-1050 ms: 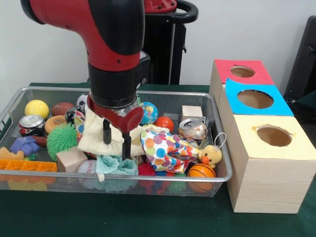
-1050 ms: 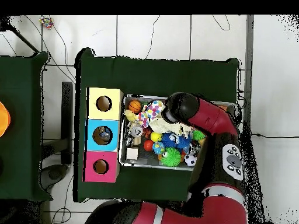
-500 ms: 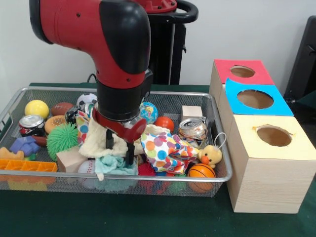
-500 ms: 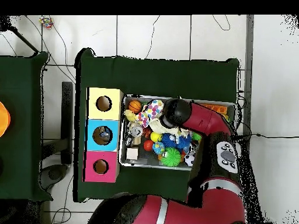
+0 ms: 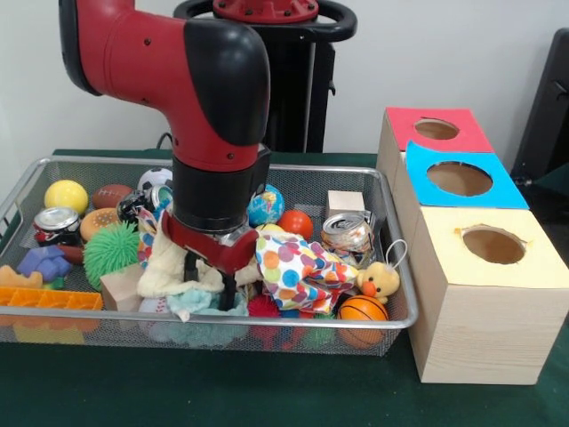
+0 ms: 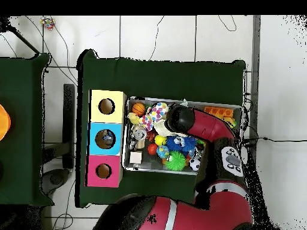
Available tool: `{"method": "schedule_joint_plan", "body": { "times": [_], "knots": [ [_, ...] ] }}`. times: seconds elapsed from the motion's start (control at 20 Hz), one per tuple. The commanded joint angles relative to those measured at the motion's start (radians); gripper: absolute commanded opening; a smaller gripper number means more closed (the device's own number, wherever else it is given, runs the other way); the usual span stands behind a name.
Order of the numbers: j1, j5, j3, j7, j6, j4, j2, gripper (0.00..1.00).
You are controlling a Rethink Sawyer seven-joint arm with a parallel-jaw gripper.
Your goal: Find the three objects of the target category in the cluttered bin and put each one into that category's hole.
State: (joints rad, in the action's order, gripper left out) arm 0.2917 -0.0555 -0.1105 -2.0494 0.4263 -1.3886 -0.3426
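The red and black arm's end effector (image 5: pixel 206 283) is down inside the silver wire-mesh bin (image 5: pixel 267 333), its two black fingers (image 5: pixel 229 291) standing apart and pressed into a cream cloth (image 5: pixel 164 274) and a pale teal cloth (image 5: pixel 191 301); whether they grip either cannot be told. A polka-dot fabric pouch (image 5: pixel 298 271) lies just beside it at 3 o'clock, a green spiky ball (image 5: pixel 111 249) at 9 o'clock. Three wooden boxes with holes, topped red (image 5: pixel 436 130), blue (image 5: pixel 460 176) and yellow (image 5: pixel 491 245), stand beside the bin on the green surface (image 5: pixel 267 391).
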Motion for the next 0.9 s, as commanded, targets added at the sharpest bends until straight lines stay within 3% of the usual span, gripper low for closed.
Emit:
{"method": "schedule_joint_plan", "body": {
  "times": [0.05, 0.25, 0.4, 0.45, 0.7, 0.9],
  "knots": [
    [0.012, -0.018, 0.033, -0.147, -0.107, 0.039, 0.009, 1.00],
    [0.031, -0.008, 0.034, -0.075, 0.062, 0.077, 0.029, 1.00],
    [0.047, 0.010, 0.044, -0.037, 0.081, 0.081, 0.035, 1.00],
    [0.050, 0.018, 0.045, -0.023, 0.090, 0.086, 0.036, 0.00],
    [0.045, 0.020, 0.039, -0.024, 0.119, 0.111, 0.035, 0.00],
    [0.021, 0.000, 0.007, -0.082, 0.150, 0.132, 0.032, 0.00]
  ]
}}
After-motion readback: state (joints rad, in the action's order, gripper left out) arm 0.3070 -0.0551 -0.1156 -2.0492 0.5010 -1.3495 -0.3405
